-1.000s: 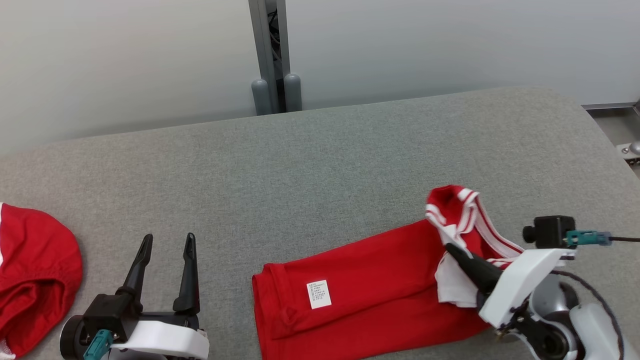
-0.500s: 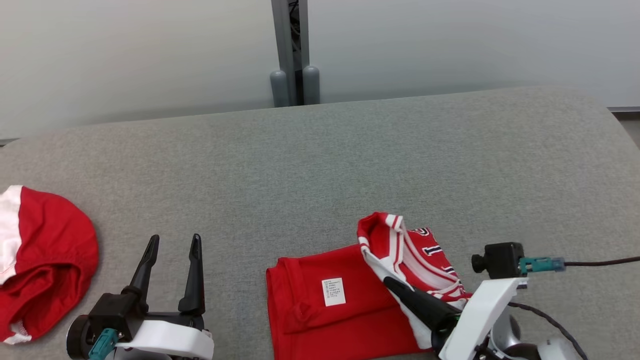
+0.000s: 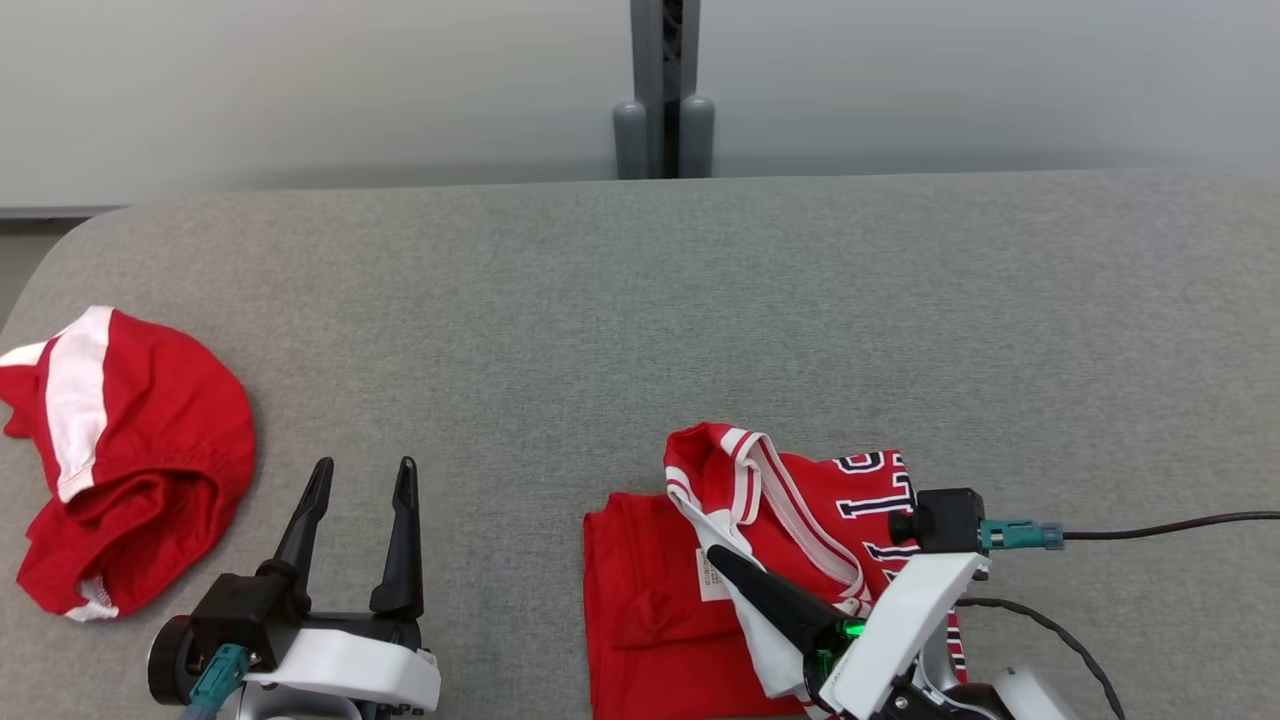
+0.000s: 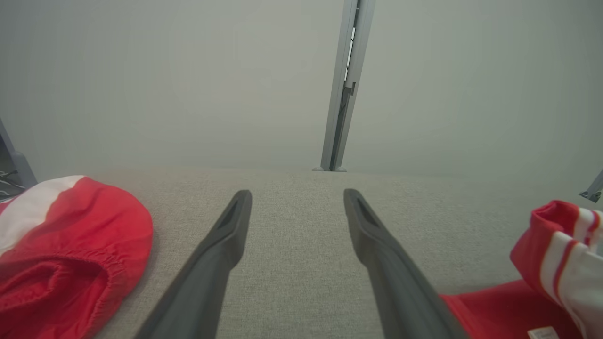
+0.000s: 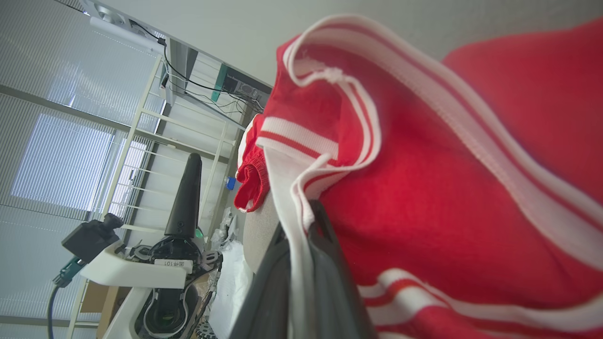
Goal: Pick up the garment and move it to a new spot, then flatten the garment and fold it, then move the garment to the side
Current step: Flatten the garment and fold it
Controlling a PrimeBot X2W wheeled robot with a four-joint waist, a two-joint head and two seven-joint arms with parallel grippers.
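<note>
Here, I am working over a grey cloth table (image 3: pixel 600 300) before a pale wall (image 3: pixel 300 90) with one post (image 3: pixel 642 80). Two red garments are lying there: my right gripper (image 3: pixel 720 557) is pinching the striped jersey (image 3: pixel 800 500) near-right; my left gripper (image 3: pixel 363 470) is gaping empty near the bundle (image 3: pixel 140 440).

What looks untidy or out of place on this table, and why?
The red shirt at the near right lies uneven, its striped edge pinched in the shut right gripper. Another red garment sits crumpled at the left edge of the table.
</note>
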